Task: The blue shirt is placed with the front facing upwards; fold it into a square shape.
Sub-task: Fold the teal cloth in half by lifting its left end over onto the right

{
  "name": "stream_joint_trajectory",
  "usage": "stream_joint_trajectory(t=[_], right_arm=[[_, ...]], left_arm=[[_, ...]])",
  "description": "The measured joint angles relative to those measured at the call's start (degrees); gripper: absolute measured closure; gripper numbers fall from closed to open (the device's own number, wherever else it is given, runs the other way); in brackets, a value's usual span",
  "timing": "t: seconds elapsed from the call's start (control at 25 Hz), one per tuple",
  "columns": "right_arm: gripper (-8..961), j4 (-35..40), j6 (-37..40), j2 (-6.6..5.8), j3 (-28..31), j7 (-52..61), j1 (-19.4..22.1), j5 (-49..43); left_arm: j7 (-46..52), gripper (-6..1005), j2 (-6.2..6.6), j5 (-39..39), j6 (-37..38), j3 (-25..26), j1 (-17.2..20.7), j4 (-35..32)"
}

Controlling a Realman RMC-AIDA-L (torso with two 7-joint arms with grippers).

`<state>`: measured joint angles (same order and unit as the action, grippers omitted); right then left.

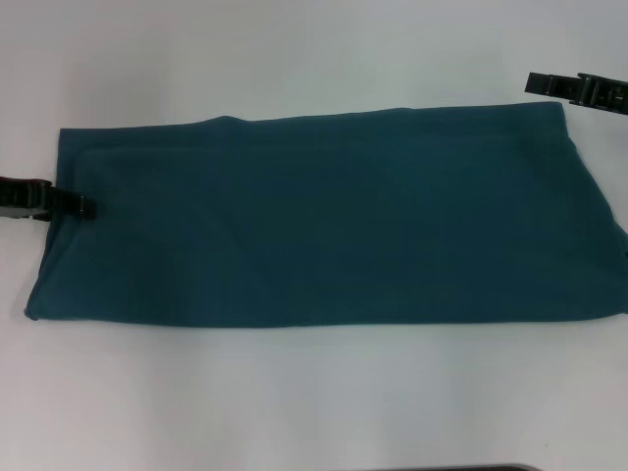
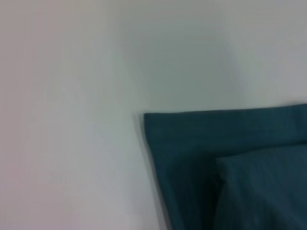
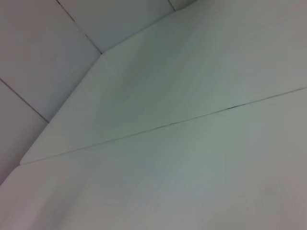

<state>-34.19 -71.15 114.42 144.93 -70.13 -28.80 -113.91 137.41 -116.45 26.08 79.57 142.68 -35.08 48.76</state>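
The dark teal-blue cotton shirt (image 1: 324,221) lies flat on the white table (image 1: 294,392) as a long folded band, plain side up; its lettering and collar are hidden, and its right end is cut off at the edge of the head view. The black left gripper (image 1: 74,204) touches the shirt's left edge; whether it clasps cloth cannot be told. The black right gripper (image 1: 549,84) hangs just beyond the far right corner, its grip unreadable too.

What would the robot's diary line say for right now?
dark teal-blue cotton shirt: folded into long band, plain side up, on white table | left gripper: at its left edge | right gripper: off far right corner
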Motion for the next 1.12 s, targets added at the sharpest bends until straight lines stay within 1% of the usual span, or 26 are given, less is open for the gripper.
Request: stream_joint_trajectory(t=[0.72, 1.12], right_arm=[[788, 0.0, -0.31, 0.0, 0.0, 0.0, 0.07, 0.0], [787, 0.03, -0.11, 0.0, 0.0, -0.07, 0.0, 0.0]], left_arm=[[-0.31, 341, -0.84, 0.52, 1.2, -1.39, -0.74, 0.22], [-0.39, 341, -0.83, 0.59, 1.62, -1.36, -1.13, 0.51]])
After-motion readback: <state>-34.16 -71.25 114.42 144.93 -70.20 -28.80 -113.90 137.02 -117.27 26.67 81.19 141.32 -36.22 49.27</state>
